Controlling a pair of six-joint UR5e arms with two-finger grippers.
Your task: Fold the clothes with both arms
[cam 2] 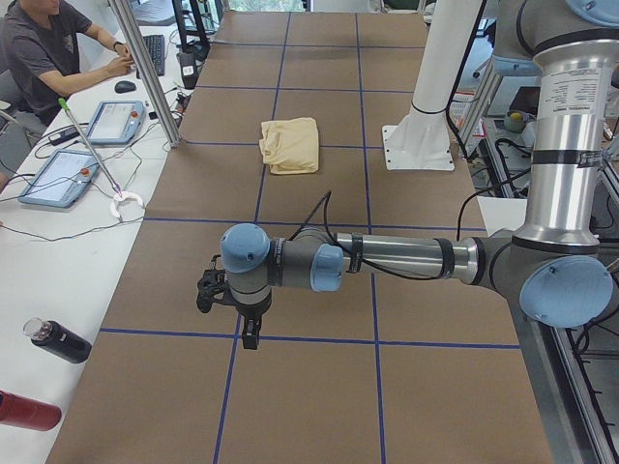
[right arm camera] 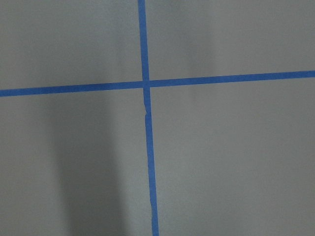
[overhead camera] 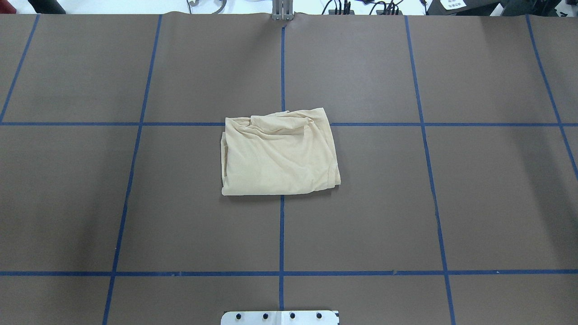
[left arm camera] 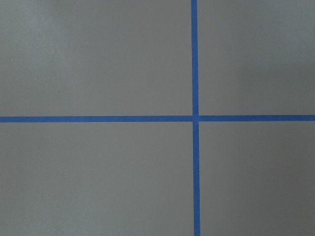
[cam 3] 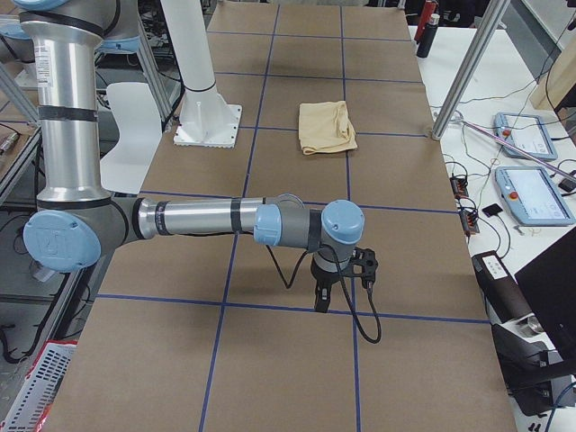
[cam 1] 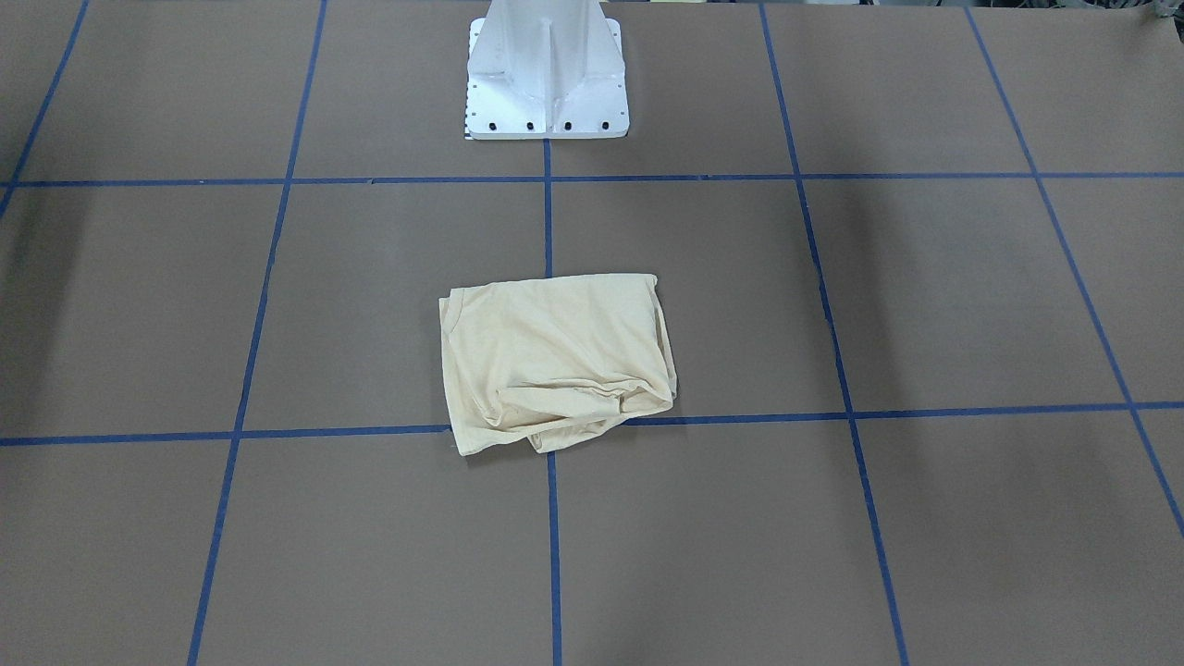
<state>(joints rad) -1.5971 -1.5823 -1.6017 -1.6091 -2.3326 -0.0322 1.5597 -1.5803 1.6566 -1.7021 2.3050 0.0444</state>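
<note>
Whether the jaws of the left gripper [cam 2: 250, 333] and the right gripper [cam 3: 320, 301] are apart or together cannot be told, since each shows only in a side view. Both point down over bare table, holding nothing. Each wrist camera sees only brown surface and a crossing of blue tape lines [left arm camera: 195, 118].

The left arm [cam 2: 397, 259] and the right arm [cam 3: 198, 219] reach out level over opposite ends of the table [overhead camera: 496, 203], well apart from the shirt [overhead camera: 280, 155]. The shirt lies folded into a rumpled cream rectangle at the middle of the table, in front of the white pedestal [cam 1: 546, 74], across a tape crossing, with its creased edge away from the pedestal.

Beside the table runs a white bench [cam 2: 58, 261] with two control tablets [cam 2: 106, 121], cables and a dark bottle [cam 2: 58, 340]. A person [cam 2: 39, 48] sits at its far end.
</note>
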